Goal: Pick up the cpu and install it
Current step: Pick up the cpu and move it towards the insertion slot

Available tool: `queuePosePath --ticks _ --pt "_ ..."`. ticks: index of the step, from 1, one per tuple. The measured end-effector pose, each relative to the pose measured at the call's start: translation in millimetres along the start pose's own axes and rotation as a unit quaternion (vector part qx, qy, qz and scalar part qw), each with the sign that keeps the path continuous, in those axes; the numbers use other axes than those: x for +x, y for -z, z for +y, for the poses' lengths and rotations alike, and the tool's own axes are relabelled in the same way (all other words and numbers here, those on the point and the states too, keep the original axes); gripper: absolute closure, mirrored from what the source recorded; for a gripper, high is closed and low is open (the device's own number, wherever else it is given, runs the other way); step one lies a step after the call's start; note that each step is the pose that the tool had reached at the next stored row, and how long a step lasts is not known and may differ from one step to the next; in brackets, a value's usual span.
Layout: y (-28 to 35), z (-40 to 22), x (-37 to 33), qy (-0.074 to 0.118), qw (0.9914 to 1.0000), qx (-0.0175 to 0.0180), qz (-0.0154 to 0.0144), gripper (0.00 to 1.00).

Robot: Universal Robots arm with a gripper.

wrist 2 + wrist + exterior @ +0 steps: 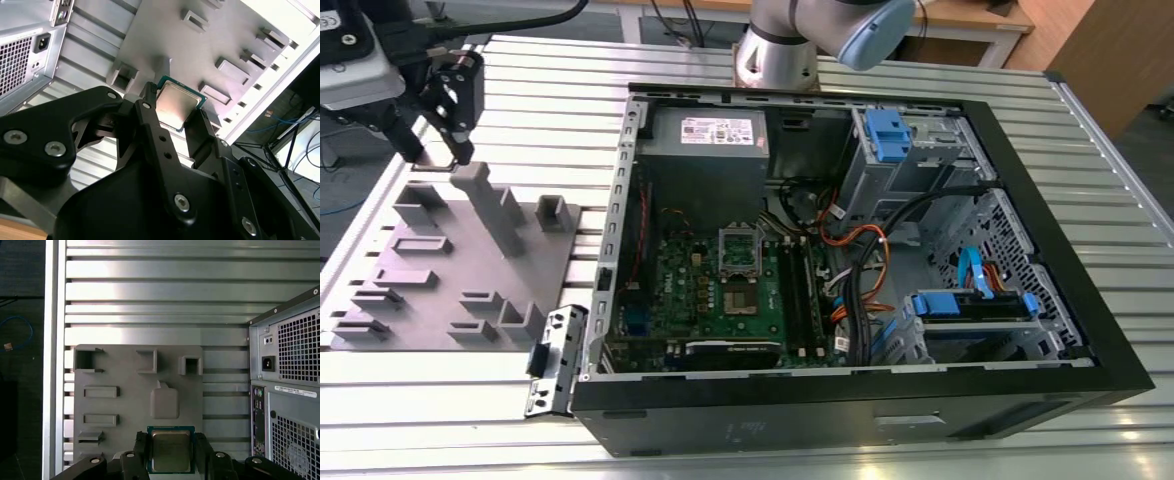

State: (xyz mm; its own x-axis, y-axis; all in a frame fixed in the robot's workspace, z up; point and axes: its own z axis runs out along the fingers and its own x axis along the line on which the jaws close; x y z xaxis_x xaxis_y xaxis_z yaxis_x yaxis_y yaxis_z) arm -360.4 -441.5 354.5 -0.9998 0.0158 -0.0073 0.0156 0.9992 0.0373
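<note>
So the gripper (434, 150) is clamped on the cpu (170, 451) by two opposite edges, up over the grey parts tray (125, 390), and the motherboard socket (738, 248) sits well off toward the exterior view's right, inside the open computer case (1041, 300).

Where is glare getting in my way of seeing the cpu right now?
In the second wrist view, the cpu held in the gripper carries a soft warm sheen, and the table rim beyond it is blown out white. In the first wrist view, the cpu reads evenly lit, and the glare sits on the table slats.
</note>
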Motion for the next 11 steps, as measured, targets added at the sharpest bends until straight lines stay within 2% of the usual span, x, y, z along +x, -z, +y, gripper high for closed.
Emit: queuePosePath --ticks 11 --pt "-0.3 0.3 -25.8 0.0 1.0 0.0 0.0 0.53"
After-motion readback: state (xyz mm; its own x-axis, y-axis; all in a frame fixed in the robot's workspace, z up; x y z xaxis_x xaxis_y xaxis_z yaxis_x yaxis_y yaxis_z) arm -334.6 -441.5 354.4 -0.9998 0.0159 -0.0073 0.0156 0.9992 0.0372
